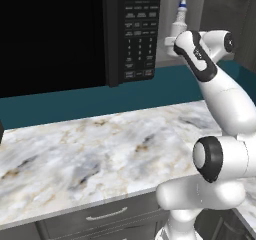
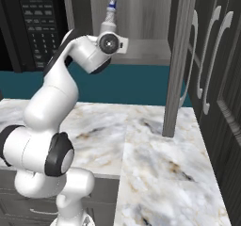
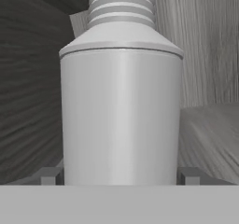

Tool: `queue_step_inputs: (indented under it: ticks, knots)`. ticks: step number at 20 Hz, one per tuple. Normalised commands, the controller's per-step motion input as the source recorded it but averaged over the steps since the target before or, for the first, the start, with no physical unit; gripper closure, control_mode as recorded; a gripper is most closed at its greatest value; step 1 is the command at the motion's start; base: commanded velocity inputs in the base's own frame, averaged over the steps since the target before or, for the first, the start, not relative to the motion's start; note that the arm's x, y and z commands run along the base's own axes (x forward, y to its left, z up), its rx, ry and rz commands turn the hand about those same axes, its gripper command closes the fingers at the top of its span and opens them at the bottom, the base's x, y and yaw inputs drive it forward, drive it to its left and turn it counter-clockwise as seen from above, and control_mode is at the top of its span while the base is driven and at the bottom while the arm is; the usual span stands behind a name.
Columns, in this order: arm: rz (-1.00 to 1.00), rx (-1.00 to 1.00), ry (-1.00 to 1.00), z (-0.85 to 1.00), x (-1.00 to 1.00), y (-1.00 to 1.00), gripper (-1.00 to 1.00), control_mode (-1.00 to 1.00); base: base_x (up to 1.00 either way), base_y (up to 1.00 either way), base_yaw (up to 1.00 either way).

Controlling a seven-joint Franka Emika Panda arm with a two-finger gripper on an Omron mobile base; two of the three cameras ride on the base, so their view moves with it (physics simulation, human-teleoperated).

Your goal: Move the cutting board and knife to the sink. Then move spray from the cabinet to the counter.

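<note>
The spray (image 3: 121, 115) is a pale grey-white bottle that stands upright in the cabinet (image 2: 146, 55), close up in the hand view. My gripper (image 3: 119, 175) is around its body, with one dark fingertip (image 3: 49, 175) against each side, shut on it. From the base views, the spray's white head and blue tip (image 1: 181, 6) (image 2: 111, 6) rise just above my hand. The bottle's foot is hidden, so I cannot tell whether it rests on the shelf. The counter (image 1: 100, 144) (image 2: 160, 164) lies below. The cutting board, the knife and the sink are out of view.
A black microwave (image 1: 75, 29) (image 2: 37, 22) hangs to the left of the niche. The cabinet's open grey wood-grain door hangs above the counter at the niche's right side. Tall dark doors with metal handles (image 2: 212, 55) line the right wall. Grey drawers (image 1: 105, 215) sit under the counter.
</note>
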Motion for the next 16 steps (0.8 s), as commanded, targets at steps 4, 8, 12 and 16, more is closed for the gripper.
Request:
queue_step_inputs:
  ticks: [4,8,12,16]
  knots:
    - [0.0,0.0,-0.02,0.0,-0.35,0.0,1.0,-1.0,0.0,0.0,0.0]
    - [0.0,0.0,-0.03,0.0,-0.4,0.0,1.0,-1.0,0.0,0.0,0.0]
    - [0.0,0.0,-0.05,0.0,-0.48,0.0,1.0,-1.0,0.0,0.0,0.0]
    - [0.0,0.0,-0.05,0.0,-0.55,0.0,1.0,-1.0,0.0,0.0,0.0]
